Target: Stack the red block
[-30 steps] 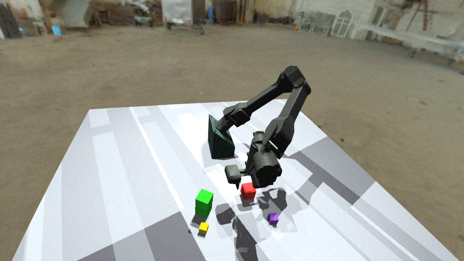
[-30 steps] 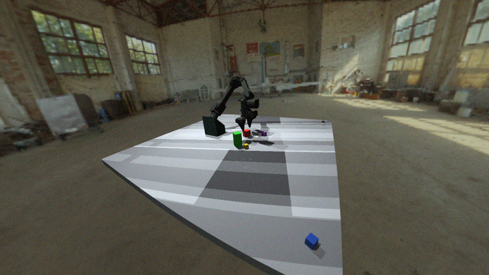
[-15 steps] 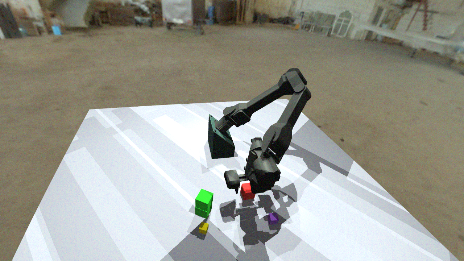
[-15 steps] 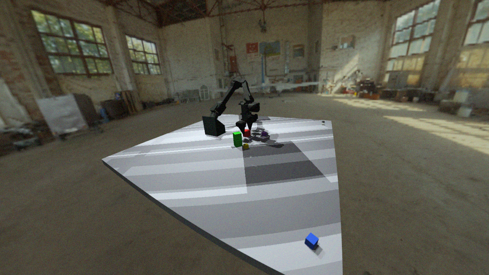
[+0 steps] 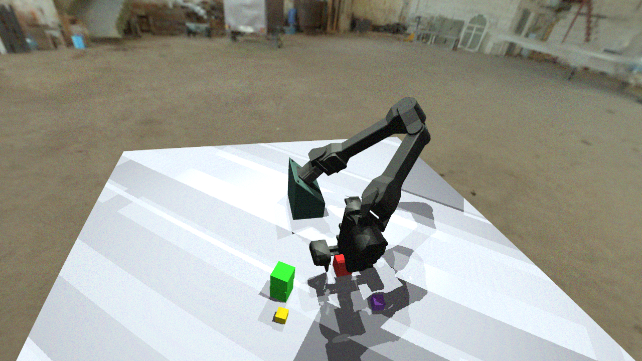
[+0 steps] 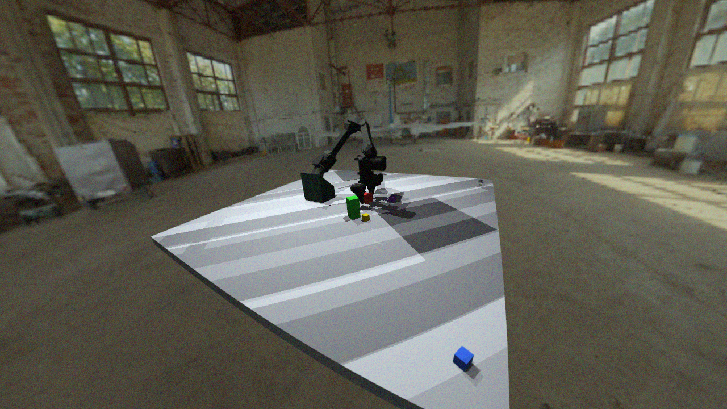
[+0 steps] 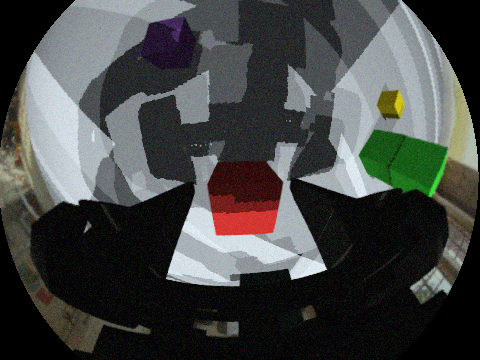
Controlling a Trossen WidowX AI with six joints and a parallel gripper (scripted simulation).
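The red block [image 5: 340,264] sits on the striped table top, also in the exterior view [image 6: 368,197] and in the wrist view [image 7: 244,198]. My gripper [image 5: 337,262] is open and low over it, with one finger on each side of the block and a gap to each in the wrist view [image 7: 244,234]. The green tower [image 5: 282,281] stands upright to the block's left, two blocks high; it also shows in the exterior view [image 6: 352,206] and at the right of the wrist view [image 7: 404,162].
A small yellow cube [image 5: 281,315] lies just in front of the tower. A purple cube [image 5: 377,302] lies in front and to the right of the red block. The arm's dark green base [image 5: 304,192] stands behind. A blue cube [image 6: 463,358] lies far off near the table's corner.
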